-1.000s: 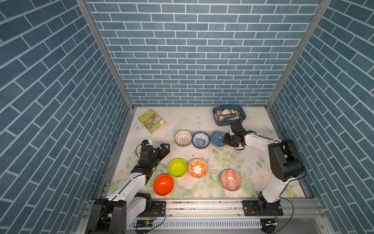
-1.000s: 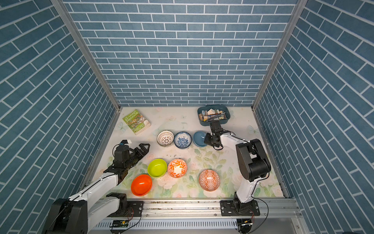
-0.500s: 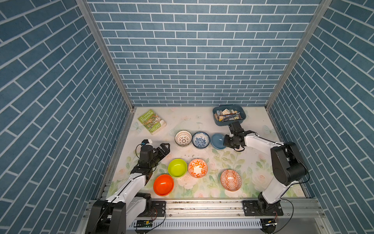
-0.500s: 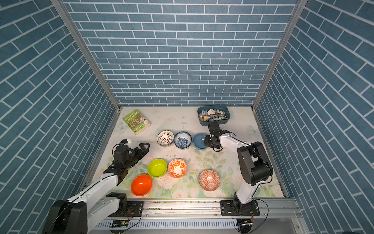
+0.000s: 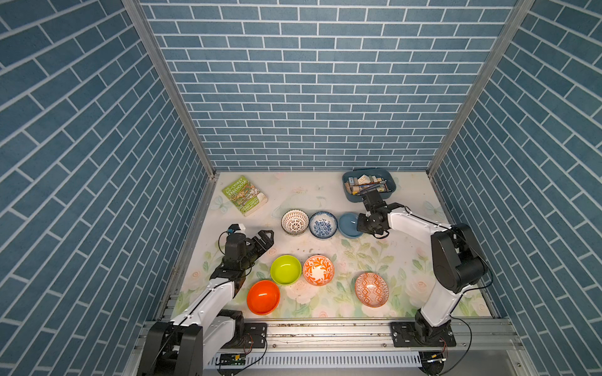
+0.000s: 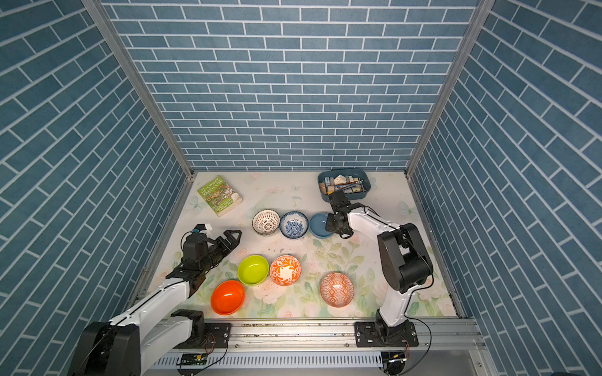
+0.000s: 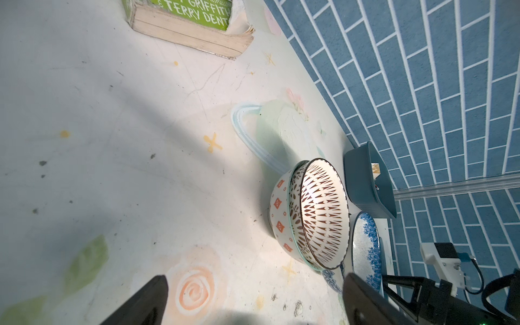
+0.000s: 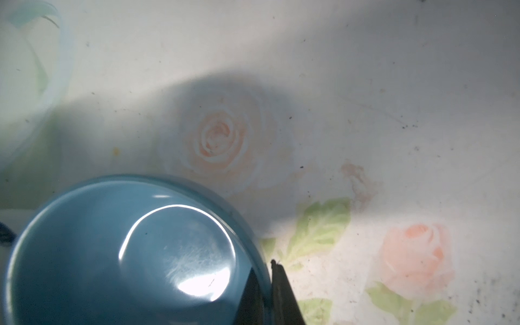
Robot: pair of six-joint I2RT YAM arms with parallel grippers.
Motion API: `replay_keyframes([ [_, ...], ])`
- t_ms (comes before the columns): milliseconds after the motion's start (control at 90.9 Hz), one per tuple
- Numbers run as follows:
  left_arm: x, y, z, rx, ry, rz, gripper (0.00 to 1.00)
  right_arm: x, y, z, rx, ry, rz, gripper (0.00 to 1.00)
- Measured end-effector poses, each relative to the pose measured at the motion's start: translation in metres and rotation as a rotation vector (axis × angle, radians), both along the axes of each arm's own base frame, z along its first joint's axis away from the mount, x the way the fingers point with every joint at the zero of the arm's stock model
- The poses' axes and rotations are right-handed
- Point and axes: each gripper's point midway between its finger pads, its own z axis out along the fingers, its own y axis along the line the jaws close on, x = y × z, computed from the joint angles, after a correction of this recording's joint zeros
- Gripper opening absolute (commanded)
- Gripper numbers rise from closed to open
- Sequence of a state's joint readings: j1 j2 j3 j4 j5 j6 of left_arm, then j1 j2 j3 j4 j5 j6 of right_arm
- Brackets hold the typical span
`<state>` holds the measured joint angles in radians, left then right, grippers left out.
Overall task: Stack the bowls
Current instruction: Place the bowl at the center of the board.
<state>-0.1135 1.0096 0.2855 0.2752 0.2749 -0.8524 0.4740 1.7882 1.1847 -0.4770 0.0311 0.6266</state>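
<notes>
In both top views a back row holds a white lattice bowl (image 5: 294, 222), a blue-floral bowl (image 5: 323, 224) and a plain blue bowl (image 5: 348, 224) (image 6: 317, 224). My right gripper (image 5: 360, 224) (image 8: 268, 284) is shut on the blue bowl's (image 8: 126, 253) rim, one finger inside and one outside. Nearer the front lie lime (image 5: 285, 270), orange-floral (image 5: 318, 270), orange-diamond (image 5: 371, 289) and plain orange (image 5: 263, 297) bowls. The left wrist view shows the lattice bowl (image 7: 320, 213) nested in a white bowl with orange diamonds (image 7: 280, 222). My left gripper (image 5: 265, 237) (image 7: 254, 281) hangs open and empty left of the rows.
A green book (image 5: 244, 195) lies at the back left. A blue tray of pencils (image 5: 391, 188) stands at the back right, just behind the right gripper. Brick walls close three sides and a metal rail (image 5: 325, 328) runs along the front.
The right gripper and the plain blue bowl have shifted slightly left, toward the blue-floral bowl. The left arm has not moved.
</notes>
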Motion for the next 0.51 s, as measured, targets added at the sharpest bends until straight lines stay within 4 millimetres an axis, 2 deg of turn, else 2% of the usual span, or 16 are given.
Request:
replay_keyframes([
  [176,0.0,0.0,0.002,-0.001,-0.008,-0.001,1.0,-0.007,-0.002,-0.01,-0.048,0.034,0.009,0.09],
  [385,0.0,-0.001,0.003,0.0,-0.01,-0.005,1.0,-0.004,-0.003,-0.004,-0.07,0.027,0.006,0.11],
  [506,0.0,-0.001,0.003,-0.001,-0.01,-0.007,1.0,0.0,-0.002,0.0,-0.073,0.015,0.004,0.17],
])
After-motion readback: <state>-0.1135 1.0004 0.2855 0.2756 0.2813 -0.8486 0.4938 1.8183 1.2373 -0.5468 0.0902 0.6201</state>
